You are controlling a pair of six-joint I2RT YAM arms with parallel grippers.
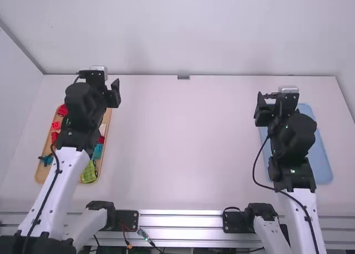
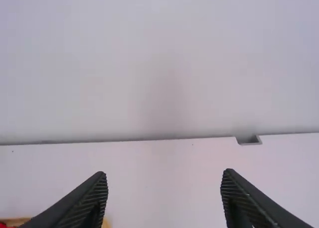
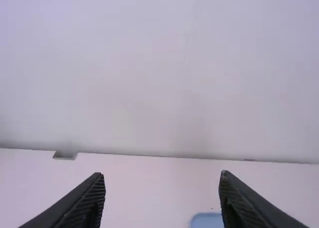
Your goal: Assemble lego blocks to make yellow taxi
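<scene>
We see the left gripper (image 2: 164, 173) and right gripper (image 3: 162, 173) spread wide and empty. At the high frame's left, the toy blocks (image 1: 56, 125) lie in a wooden tray (image 1: 40, 175), partly hidden by the left arm (image 1: 60, 179). Packed closely, we judge, they could snag or topple should a fingertip descend off-centre. We can read no lettering on them.

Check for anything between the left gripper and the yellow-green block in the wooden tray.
Red and teal blocks lie between. The left gripper hangs beyond the wooden tray, the yellow-green block lies at the near end, and only the left arm overhangs.
</scene>
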